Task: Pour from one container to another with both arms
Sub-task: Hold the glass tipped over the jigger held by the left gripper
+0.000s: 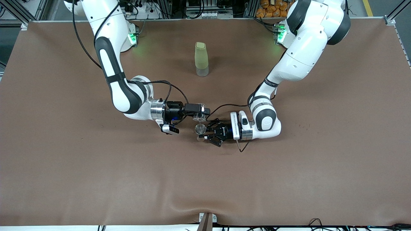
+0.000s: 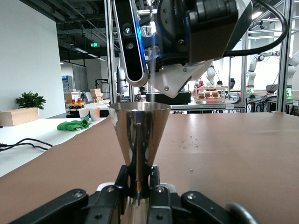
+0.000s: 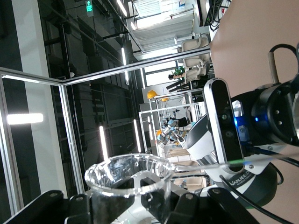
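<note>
Mid-table, both arms meet low over the brown table cover (image 1: 96, 179)

Left gripper (image 1: 205, 134): comes in from the left arm's end, wrist lying level. Its black fingers (image 2: 122, 184) are clamped on the narrow waist of a metal cone-shaped measuring cup (image 2: 138, 135), a jigger. Cup stands upright, wide mouth up, in the left wrist view; from the front it reads as a small shiny round rim (image 1: 200, 129) right at the fingertips.

Right gripper (image 1: 199, 116): reaches in from the right arm's end, wrist turned on its side. Fingers (image 3: 147, 196) closed around a clear glass cup (image 3: 128, 179), seen in the right wrist view with its open rim toward the lens. From the front the glass (image 1: 199, 117) sits directly above the jigger's rim, with a clear gap between them. Contents of either vessel not readable.

Other thing on the table: a tall pale green bottle (image 1: 201, 59) with clear base, upright, farther from the front camera than the two grippers, well apart from them, roughly between the two arm bases.

Surface: brown cover, smooth, one ripple along the edge nearest the front camera. A few small crumbs or specks on it (image 2: 187, 142).

Room: open lab hall, aluminium frame posts (image 2: 283, 56), white bench with a green cloth (image 2: 73, 125) and paper cups, potted plant (image 2: 30, 100), more robot arms farther off
</note>
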